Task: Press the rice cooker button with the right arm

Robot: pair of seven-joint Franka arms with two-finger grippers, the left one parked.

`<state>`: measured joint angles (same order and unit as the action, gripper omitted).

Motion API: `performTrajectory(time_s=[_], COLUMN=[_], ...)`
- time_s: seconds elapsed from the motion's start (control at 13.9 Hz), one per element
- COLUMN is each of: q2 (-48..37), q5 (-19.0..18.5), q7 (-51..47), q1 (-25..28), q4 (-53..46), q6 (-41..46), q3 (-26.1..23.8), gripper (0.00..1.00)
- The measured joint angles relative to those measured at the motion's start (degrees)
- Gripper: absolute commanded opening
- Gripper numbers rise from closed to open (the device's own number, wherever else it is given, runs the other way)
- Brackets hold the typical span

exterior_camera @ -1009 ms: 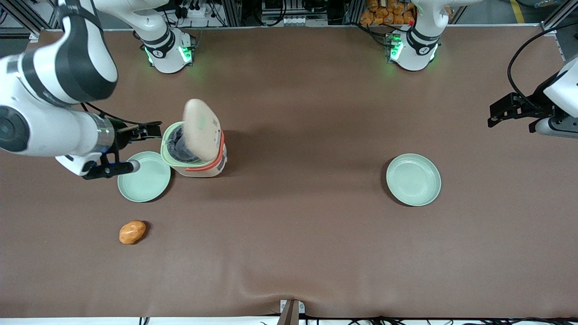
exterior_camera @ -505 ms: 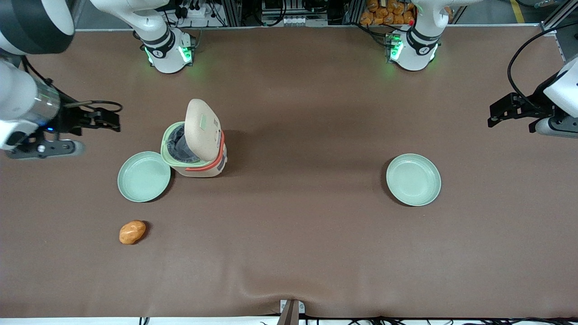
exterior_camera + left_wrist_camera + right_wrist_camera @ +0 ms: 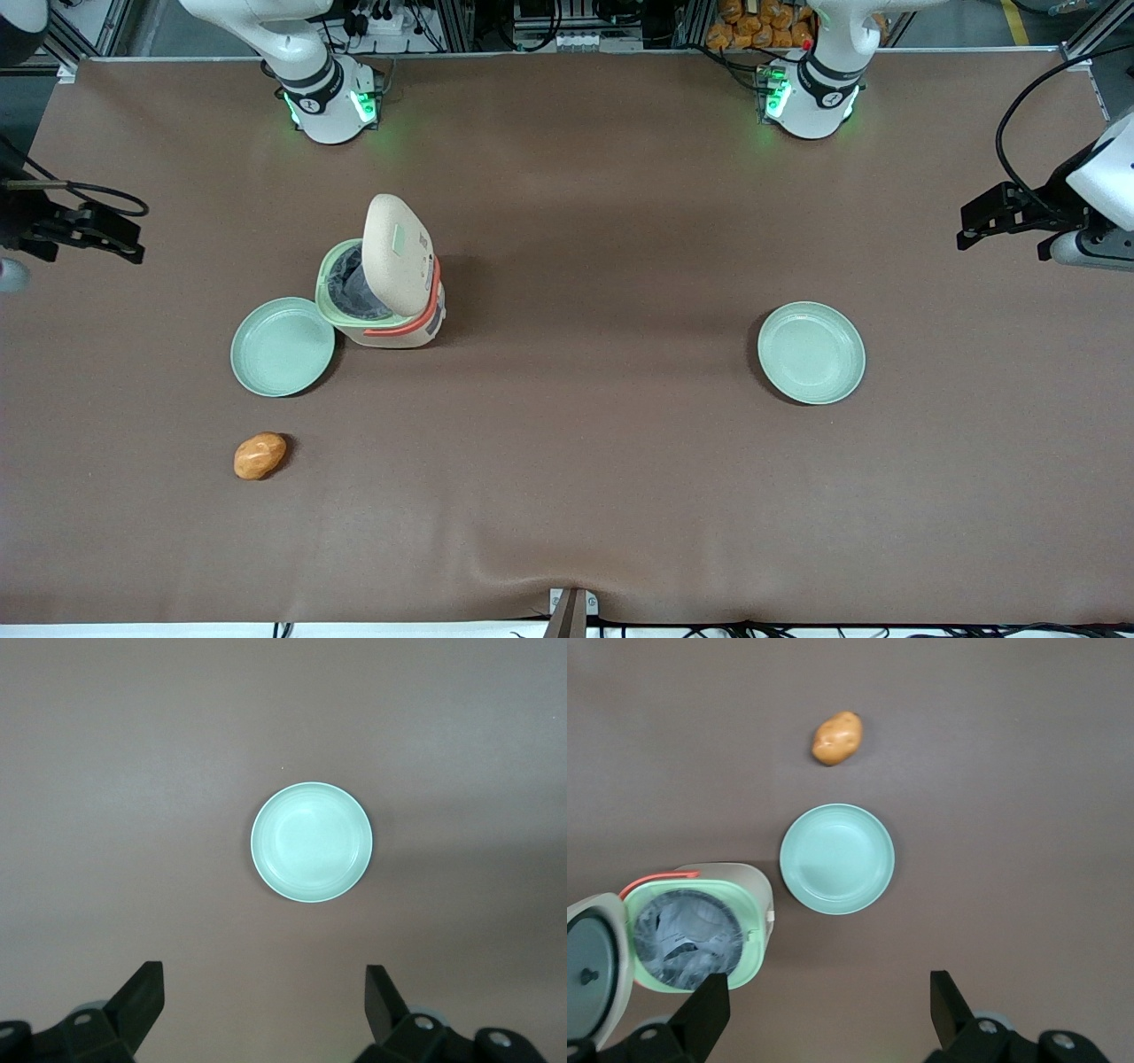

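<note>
Cooker: the cream cooker (image 3: 383, 292) stands on the brown table (image 3: 602, 487), toward the working arm's end, about midway between the front camera and the arm bases. An orange band (image 3: 416, 321) runs around its body.
Lid: the lid (image 3: 397, 255) is swung up and stands nearly upright over the body. In the wrist view its grey inner face (image 3: 589, 973) shows beside the open pot.
Button: the pale green button (image 3: 400, 237) sits on the lid's outer cream face, untouched.
Pot: the green rim (image 3: 691, 939) frames an opening with a crumpled grey lining (image 3: 687, 937) inside.
Near plate: a green plate (image 3: 283, 346) lies just beside the cooker, slightly nearer the front camera and farther toward the working arm's end; whether the two touch cannot be told.
Potato: an orange-brown potato (image 3: 260, 455) lies nearer the front camera than that plate, apart from it.
Gripper: the gripper (image 3: 830, 1014) hangs above the table at the working arm's end, well apart from the cooker. Its two black fingers (image 3: 707, 1010) stand wide apart with nothing between them. In the front view only its black tip (image 3: 93, 232) and a cable show at the edge.
Other plate: a second green plate (image 3: 811, 353) lies toward the parked arm's end, well apart from everything else.
</note>
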<state>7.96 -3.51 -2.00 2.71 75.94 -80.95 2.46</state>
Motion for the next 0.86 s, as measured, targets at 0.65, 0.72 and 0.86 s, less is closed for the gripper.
performTrajectory(time_s=[0.65, 0.72, 0.86], q2=[-1.1, -1.1, -1.0], q5=[5.6, 5.6, 5.6], q7=[5.7, 5.7, 5.7], q1=[-1.2, -1.2, -1.2], q4=[0.8, 1.3, 2.3], q6=[2.4, 2.0, -0.6], q3=[6.8, 6.8, 6.8], gripper=[1.00, 1.00, 1.00])
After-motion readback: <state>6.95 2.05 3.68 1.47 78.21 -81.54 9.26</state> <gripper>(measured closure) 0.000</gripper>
